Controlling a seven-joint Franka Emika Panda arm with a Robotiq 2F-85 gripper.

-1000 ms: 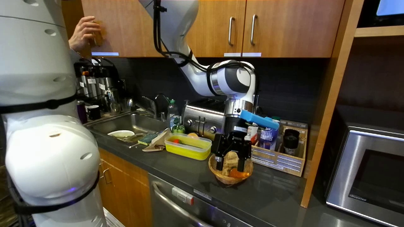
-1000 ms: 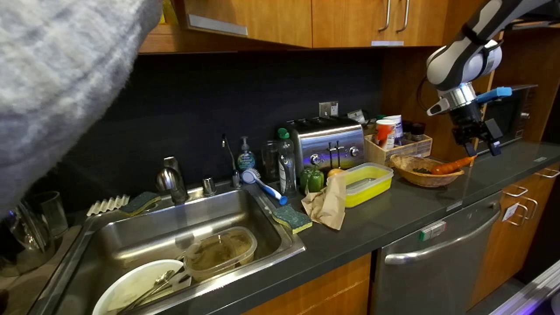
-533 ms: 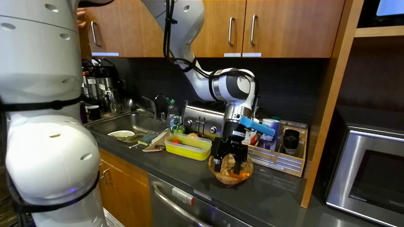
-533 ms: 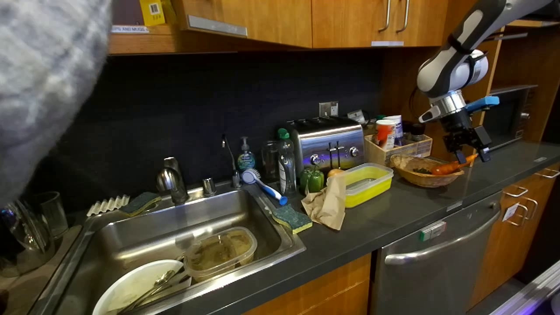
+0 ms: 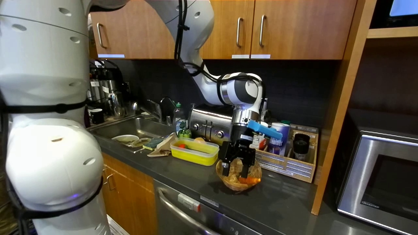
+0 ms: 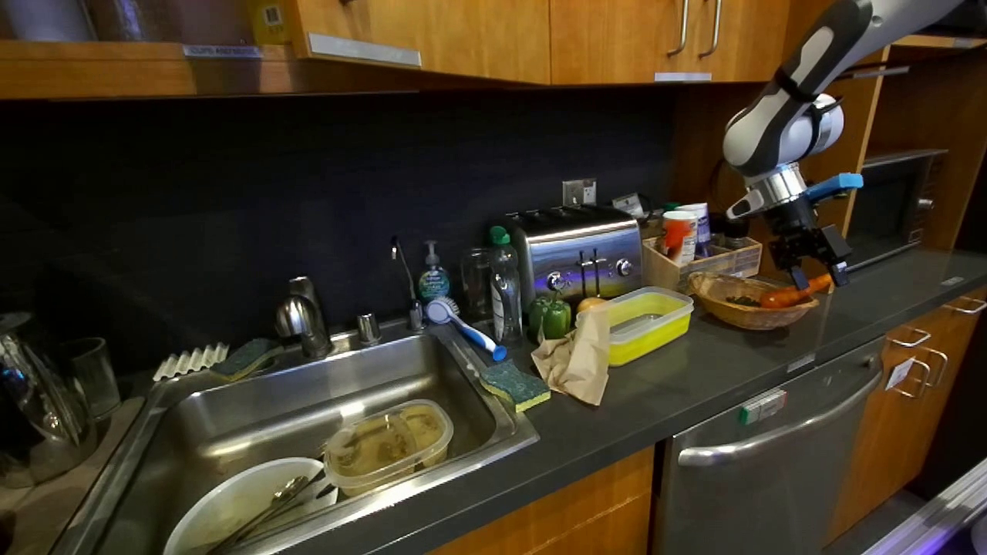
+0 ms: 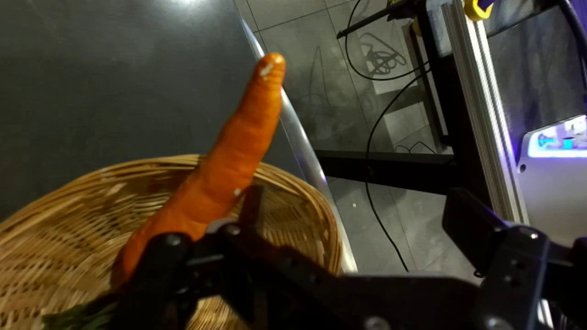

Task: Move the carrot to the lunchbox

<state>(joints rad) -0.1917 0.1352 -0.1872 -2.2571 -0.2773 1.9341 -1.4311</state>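
The carrot (image 5: 249,180) is bright orange and lies in the round woven basket (image 5: 236,187), its tip sticking out over the rim (image 6: 790,294). In the wrist view the carrot (image 7: 229,160) slants up from the basket (image 7: 293,201), its lower end partly hidden by the gripper. The lunchbox (image 5: 196,157) is a shallow yellow-green box on the counter, beside the basket; it also shows in an exterior view (image 6: 651,343). My gripper (image 5: 235,173) is open above the basket. In the wrist view the gripper (image 7: 357,201) has wide-apart fingers, with the carrot outside the left finger, not between them.
A steel toaster (image 6: 578,250) and a wooden crate (image 6: 702,266) with containers stand behind. A paper bag (image 6: 578,354), a green pepper (image 6: 550,317) and a sink (image 6: 308,378) lie beyond the lunchbox. The microwave (image 5: 382,182) and a wooden side panel (image 5: 343,107) stand on the far side.
My gripper has come lower and shifted toward the lunchbox side, rising slightly in the last half second. The person's hand and sleeve have left view. The carrot stays in the basket.
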